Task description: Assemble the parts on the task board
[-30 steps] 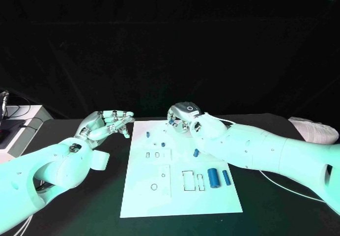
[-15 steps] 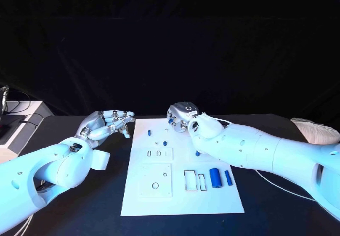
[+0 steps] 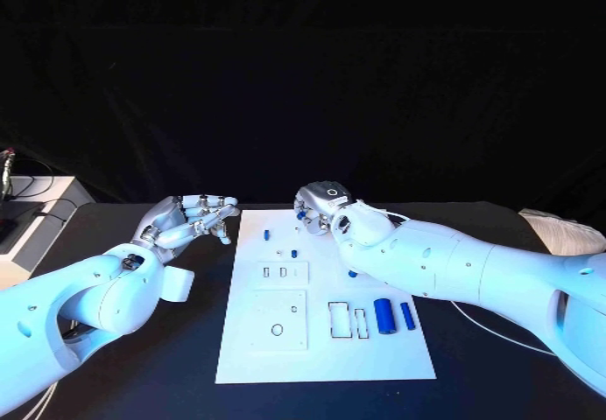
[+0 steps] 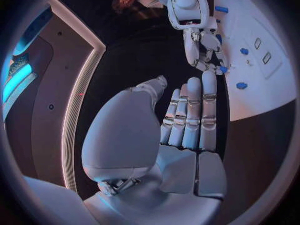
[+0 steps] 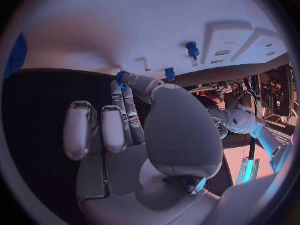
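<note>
- White and flat, the rectangular task board (image 3: 322, 350) lies lengthwise in the middle of the black table (image 3: 505, 385), between the two arms.
- Its surface carries raised square blocks with small slots on the left half, and two outlined rectangular recesses (image 3: 345, 320) nearer the right half.
- Two blue cylindrical parts lie side by side at the board's right edge: a thicker cylinder (image 3: 384, 316) and a thinner cylinder (image 3: 406, 316) just beside it.
- Three smaller blue pieces show further up the board: a slim peg (image 3: 266, 235) near the left edge, a short stub (image 3: 293, 254) towards the middle, and a small piece (image 3: 352, 274) close under the right arm.
- The right robot hand (image 3: 322, 208) hovers over the board's far edge, and in the right wrist view its fingertips (image 5: 122, 78) pinch a small blue part (image 5: 120, 76).
- The left robot hand (image 3: 196, 219) sits just off the board's left far corner, above the table, its fingers stretched out nearly straight; it grips nothing that I can see.
- In the left wrist view the left robot hand's fingers (image 4: 190, 116) lie straight and close together, pointing towards the other hand.
</note>
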`<state>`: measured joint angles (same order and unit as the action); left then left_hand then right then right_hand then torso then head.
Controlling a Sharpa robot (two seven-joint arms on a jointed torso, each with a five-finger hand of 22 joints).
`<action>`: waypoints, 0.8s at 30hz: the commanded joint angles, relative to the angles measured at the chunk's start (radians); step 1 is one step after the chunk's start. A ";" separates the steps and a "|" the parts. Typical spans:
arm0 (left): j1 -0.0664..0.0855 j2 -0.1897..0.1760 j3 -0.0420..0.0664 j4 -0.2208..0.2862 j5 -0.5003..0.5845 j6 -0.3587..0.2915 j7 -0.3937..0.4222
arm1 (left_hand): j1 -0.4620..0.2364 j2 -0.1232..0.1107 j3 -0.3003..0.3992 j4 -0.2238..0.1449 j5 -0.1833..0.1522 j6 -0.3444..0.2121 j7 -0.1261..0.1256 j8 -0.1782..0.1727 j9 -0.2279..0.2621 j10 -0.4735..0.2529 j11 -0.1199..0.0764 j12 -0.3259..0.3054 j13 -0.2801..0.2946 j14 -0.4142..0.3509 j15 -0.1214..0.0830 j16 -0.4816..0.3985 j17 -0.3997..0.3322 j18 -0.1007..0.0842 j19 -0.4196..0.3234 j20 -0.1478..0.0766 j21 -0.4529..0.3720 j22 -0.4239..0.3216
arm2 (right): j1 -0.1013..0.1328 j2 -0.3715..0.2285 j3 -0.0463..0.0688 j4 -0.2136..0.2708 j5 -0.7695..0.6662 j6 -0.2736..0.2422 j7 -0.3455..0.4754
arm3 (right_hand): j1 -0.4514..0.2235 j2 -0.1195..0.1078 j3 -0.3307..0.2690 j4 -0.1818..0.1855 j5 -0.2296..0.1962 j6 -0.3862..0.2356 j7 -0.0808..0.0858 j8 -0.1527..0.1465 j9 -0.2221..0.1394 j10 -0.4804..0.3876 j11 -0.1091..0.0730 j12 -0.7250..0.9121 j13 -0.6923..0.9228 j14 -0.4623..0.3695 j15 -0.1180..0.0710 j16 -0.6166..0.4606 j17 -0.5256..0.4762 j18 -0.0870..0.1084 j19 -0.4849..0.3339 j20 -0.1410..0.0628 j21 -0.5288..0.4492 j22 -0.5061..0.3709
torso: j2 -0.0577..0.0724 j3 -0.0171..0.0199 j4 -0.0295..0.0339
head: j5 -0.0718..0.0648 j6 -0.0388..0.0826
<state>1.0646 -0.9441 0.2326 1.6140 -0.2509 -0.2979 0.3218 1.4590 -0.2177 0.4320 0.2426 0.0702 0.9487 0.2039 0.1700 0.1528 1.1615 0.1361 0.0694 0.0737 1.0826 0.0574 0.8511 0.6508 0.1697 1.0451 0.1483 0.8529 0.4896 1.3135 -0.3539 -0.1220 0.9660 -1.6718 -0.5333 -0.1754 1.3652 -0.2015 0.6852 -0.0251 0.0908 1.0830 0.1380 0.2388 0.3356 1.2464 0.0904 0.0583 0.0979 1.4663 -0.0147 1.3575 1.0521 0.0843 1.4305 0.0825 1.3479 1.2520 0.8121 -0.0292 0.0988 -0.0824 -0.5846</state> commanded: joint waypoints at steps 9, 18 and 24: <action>0.001 0.002 0.004 0.003 -0.006 0.018 0.002 | 0.001 -0.006 0.004 -0.002 -0.003 -0.006 0.002 -0.006 0.001 -0.006 -0.002 -0.005 0.001 -0.009 0.000 0.006 -0.001 0.012 -0.006 -0.001 0.005 0.001 | -0.001 0.013 0.000 -0.021 -0.002 0.075 -0.011 | -0.053 -0.058 -0.025 0.012 0.010 -0.108 0.013 -0.063 -0.005 -0.120 0.006 0.002 -0.011 0.001 0.024 -0.011 -0.046 -0.002 -0.033 0.025 -0.052 -0.072 | 0.003 0.0018 -0.0023 | 0.006 -0.001; 0.001 0.000 0.004 0.000 -0.006 0.021 -0.001 | 0.001 -0.006 0.005 -0.002 -0.003 -0.008 0.003 -0.006 0.001 -0.009 -0.001 -0.005 0.001 -0.010 0.001 0.007 -0.001 0.012 -0.009 -0.001 0.009 0.004 | 0.000 0.000 -0.001 -0.018 0.005 0.039 0.003 | 0.005 -0.037 -0.202 0.030 0.003 -0.167 -0.012 -0.110 -0.018 -0.248 0.025 0.012 -0.031 -0.015 0.040 -0.039 -0.120 0.023 -0.082 0.039 -0.167 -0.197 | 0.003 0.0031 -0.0039 | 0.007 0.002; 0.001 -0.001 0.005 -0.005 -0.006 0.023 -0.003 | 0.001 -0.006 0.005 -0.002 -0.003 -0.008 0.003 -0.007 0.001 -0.009 -0.001 -0.005 0.001 -0.010 0.001 0.007 -0.001 0.012 -0.009 -0.001 0.010 0.004 | 0.000 -0.042 -0.002 0.024 0.023 -0.023 0.024 | 0.023 -0.033 -0.252 0.043 0.004 -0.172 -0.016 -0.118 -0.021 -0.251 0.024 0.018 -0.030 -0.018 0.039 -0.042 -0.132 0.022 -0.076 0.041 -0.168 -0.193 | 0.003 0.0038 -0.0040 | 0.009 0.005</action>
<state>1.0648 -0.9456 0.2361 1.6096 -0.2540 -0.2951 0.3169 1.4590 -0.2177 0.4320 0.2426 0.0702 0.9451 0.2075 0.1701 0.1526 1.1615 0.1360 0.0694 0.0737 1.0789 0.0611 0.8510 0.6507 0.1696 1.0452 0.1483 0.8578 0.4920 1.3136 -0.3877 -0.1232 0.9789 -1.6604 -0.5063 -0.1746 1.3796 -0.2345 0.4368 0.0171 0.0964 0.9199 0.1232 0.1272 0.3154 0.9996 0.1157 0.0737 0.0681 1.4520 0.0178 1.3186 0.9211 0.1001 1.3497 0.1200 1.1852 1.0575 0.8149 -0.0261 0.0950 -0.0752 -0.5820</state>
